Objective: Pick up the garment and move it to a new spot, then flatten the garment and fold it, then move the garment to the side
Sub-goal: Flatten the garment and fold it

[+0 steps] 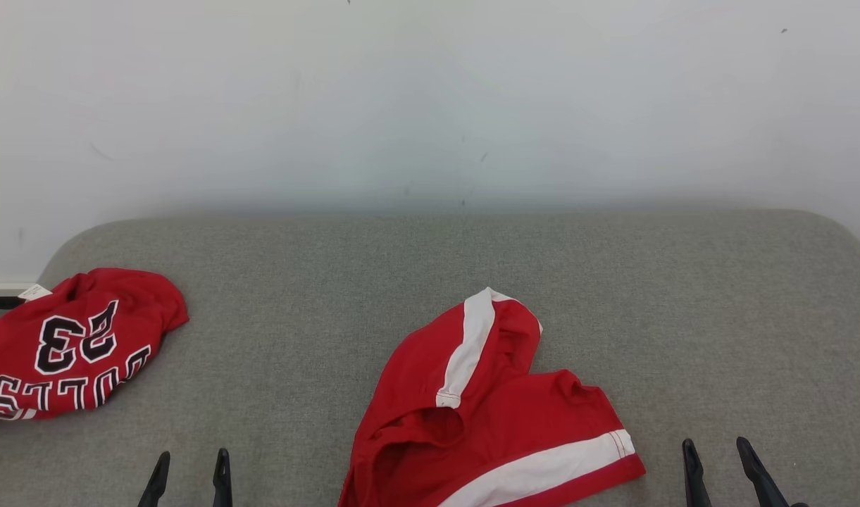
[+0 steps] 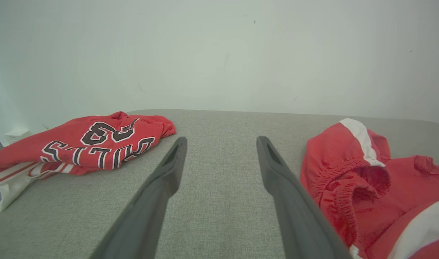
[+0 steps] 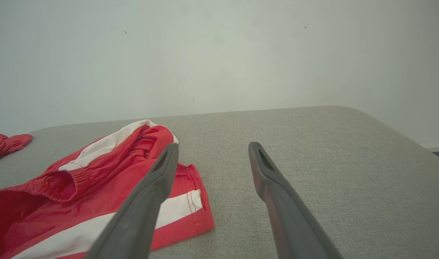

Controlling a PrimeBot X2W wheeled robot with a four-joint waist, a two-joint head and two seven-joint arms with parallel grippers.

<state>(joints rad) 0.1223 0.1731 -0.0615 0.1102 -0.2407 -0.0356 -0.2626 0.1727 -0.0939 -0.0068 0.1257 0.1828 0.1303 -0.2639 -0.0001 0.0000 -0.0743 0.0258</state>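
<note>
Red fabric shorts with white side stripes (image 1: 486, 422) were found crumpled at the near middle of the surface. The elastic waistband was bunched open, one leg was thrown toward the far side, and the other was spread rightward with its striped hem lying flat.

The left gripper (image 1: 190, 459) was seen at the near edge, well left of the shorts, with its fingers spread and nothing held. The right gripper (image 1: 715, 447) was likewise spread and empty, near the right hem but not touching it.

The placing step was judged done and flattening not yet begun. The next move was judged to call for both grippers to be brought onto opposite edges, waistband and hems, so the cloth could be pulled out flat before any fold.

A red jersey with black-and-white lettering and the number 23 (image 1: 70, 345) was seen bunched at the left edge, well apart from the shorts.

The surface was a grey textile-covered top with rounded far corners (image 1: 331, 282). It was backed by a plain pale wall (image 1: 430, 105) with a few small marks.
</note>
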